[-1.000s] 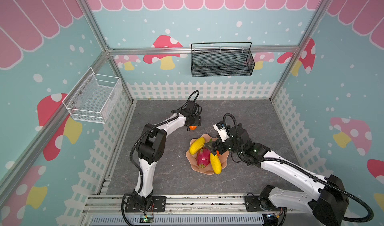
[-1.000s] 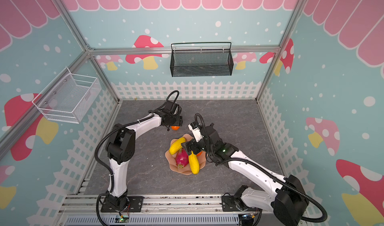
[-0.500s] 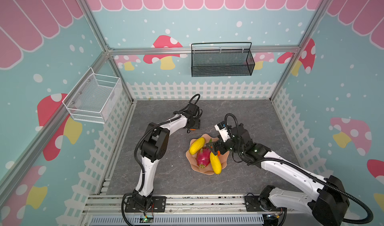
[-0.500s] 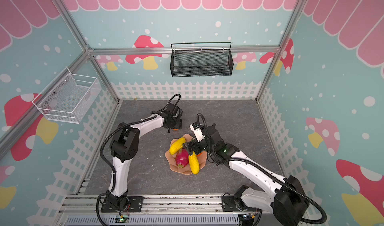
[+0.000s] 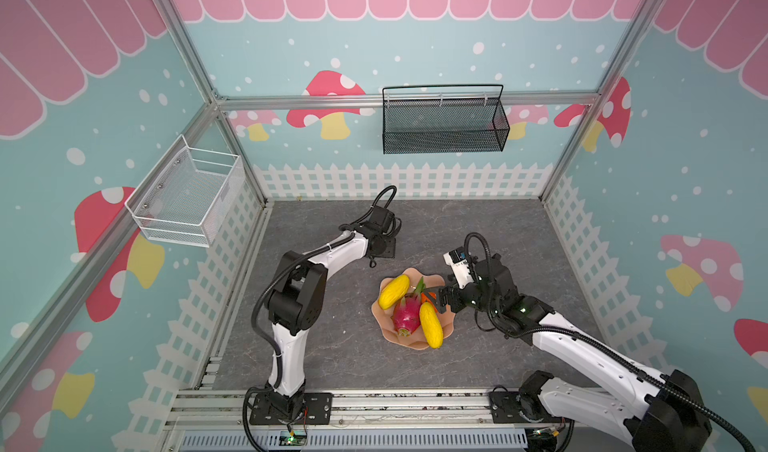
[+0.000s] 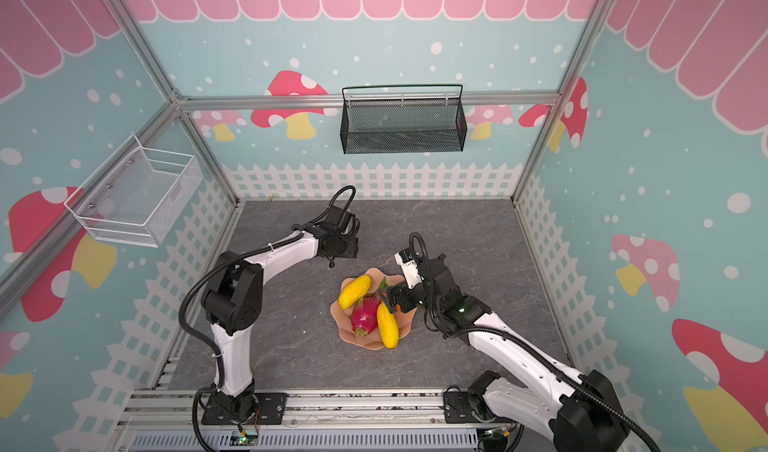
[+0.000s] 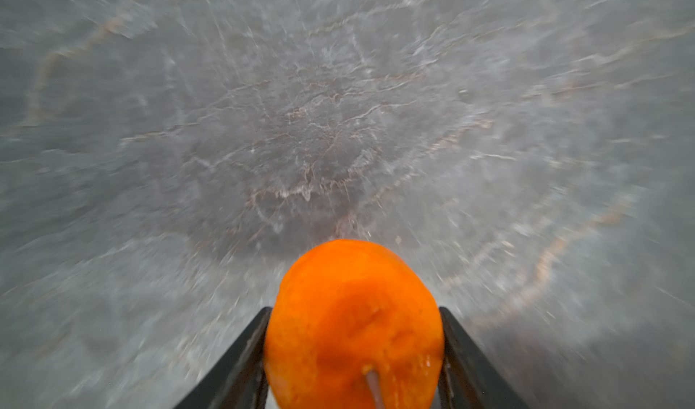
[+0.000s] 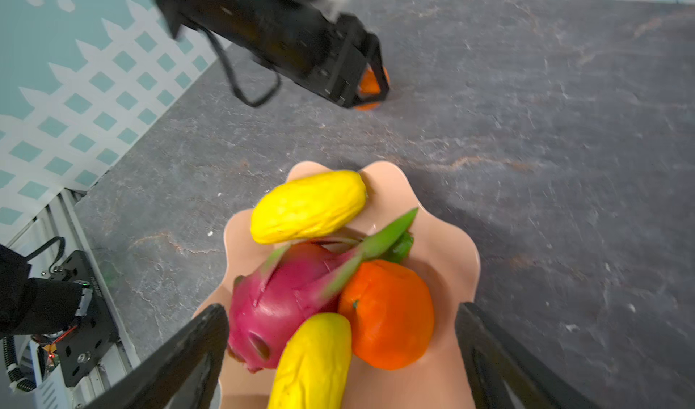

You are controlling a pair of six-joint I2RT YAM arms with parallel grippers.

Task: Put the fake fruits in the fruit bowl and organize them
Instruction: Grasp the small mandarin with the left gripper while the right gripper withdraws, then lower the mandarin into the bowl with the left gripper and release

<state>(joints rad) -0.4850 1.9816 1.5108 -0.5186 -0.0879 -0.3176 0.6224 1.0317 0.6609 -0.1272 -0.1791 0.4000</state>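
Observation:
The peach-pink fruit bowl (image 5: 384, 325) (image 6: 345, 329) (image 8: 451, 245) sits on the grey floor. It holds a magenta dragon fruit (image 5: 405, 315) (image 8: 278, 294), two yellow oval fruits (image 5: 394, 291) (image 5: 431, 324) and one orange (image 8: 387, 313). My right gripper (image 8: 342, 309) (image 5: 438, 298) hangs open over the bowl's right side, with a finger on either side of the fruits and touching none. Behind and left of the bowl, my left gripper (image 7: 355, 309) (image 5: 384, 248) is low over the floor. Both its fingers press on a second orange (image 7: 353, 324) (image 8: 370, 83), which its body hides in both top views.
A black mesh basket (image 5: 444, 123) hangs on the back wall and a white wire basket (image 5: 187, 198) on the left wall. White picket fencing lines the floor's edges. The arm bases stand on the front rail (image 5: 374, 404).
My left gripper has slid over the loose orange and closed its fingers onto it. The left wrist view is motion-blurred. The right gripper has drawn back a little to the right; the bowl's fruits have hardly moved.

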